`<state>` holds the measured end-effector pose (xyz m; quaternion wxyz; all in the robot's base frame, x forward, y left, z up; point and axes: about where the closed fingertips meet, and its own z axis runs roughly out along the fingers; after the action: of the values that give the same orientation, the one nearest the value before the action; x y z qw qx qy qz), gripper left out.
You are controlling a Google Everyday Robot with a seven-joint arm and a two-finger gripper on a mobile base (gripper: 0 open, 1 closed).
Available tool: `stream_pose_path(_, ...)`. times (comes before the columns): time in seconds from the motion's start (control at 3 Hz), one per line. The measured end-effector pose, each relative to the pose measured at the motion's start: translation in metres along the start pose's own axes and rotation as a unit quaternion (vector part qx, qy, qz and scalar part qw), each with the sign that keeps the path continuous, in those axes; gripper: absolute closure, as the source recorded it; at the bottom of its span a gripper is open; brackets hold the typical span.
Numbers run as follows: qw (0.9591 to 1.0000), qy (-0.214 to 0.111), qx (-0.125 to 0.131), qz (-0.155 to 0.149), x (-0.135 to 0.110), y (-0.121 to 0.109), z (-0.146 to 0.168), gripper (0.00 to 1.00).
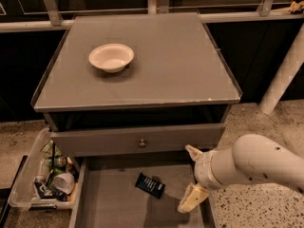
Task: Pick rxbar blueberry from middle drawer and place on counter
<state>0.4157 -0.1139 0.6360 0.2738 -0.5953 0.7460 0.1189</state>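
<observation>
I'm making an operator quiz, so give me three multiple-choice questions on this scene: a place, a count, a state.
1. How many bowls stand on the counter? A) none B) one C) three
2. Where does the rxbar blueberry lie? A) on the counter B) in the middle drawer C) on the ground
3. The pincer, over the drawer's right side, is: A) open and empty B) shut on the bar C) out of view
Answers: 1 B, one white bowl stands there; 2 B, the bar lies on its floor; 3 A, its fingers stand apart beside the bar.

End effector [191, 177] beside bar [149, 185] (in drawer [111, 201])
</observation>
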Motion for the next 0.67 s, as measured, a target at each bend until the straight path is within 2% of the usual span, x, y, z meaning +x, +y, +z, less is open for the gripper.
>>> stream_pose_path(0.33,0.9995,-0.025,0.009,-0.015,0.001,-0.011,0.027,0.00)
stream_pose_path(0.67,0.9987,-0.049,0.014,-0.002,0.013,-0.026,0.075,0.00)
